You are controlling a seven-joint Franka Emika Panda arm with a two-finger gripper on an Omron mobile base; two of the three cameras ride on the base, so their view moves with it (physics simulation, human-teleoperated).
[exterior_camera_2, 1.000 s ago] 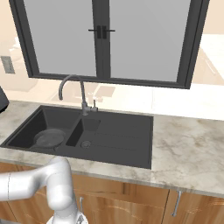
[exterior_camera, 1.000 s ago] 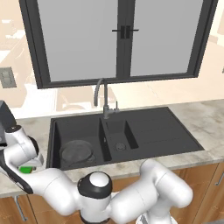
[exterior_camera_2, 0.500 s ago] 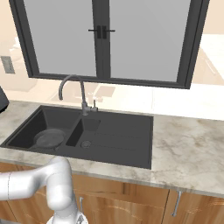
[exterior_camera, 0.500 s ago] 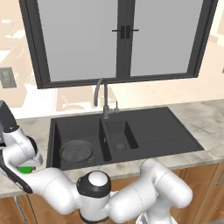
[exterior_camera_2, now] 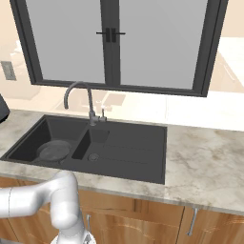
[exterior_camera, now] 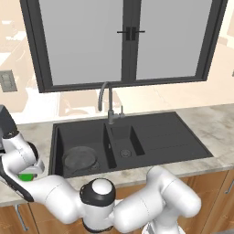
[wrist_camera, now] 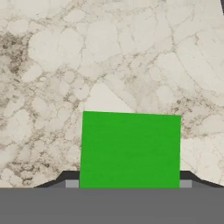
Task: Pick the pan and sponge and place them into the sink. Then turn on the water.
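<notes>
Hand view: the gripper [wrist_camera: 129, 183] is clamped on the sponge [wrist_camera: 130, 149], a flat bright green rectangle against the marble counter [wrist_camera: 52, 70]. Base views: the pan [exterior_camera: 80, 158] lies in the left basin of the sink [exterior_camera: 178, 137].

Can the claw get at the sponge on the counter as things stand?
Probably yes: the claw sits right over the green sponge, a dark tip at each side, and the marble counter around it shows nothing blocking.
</notes>
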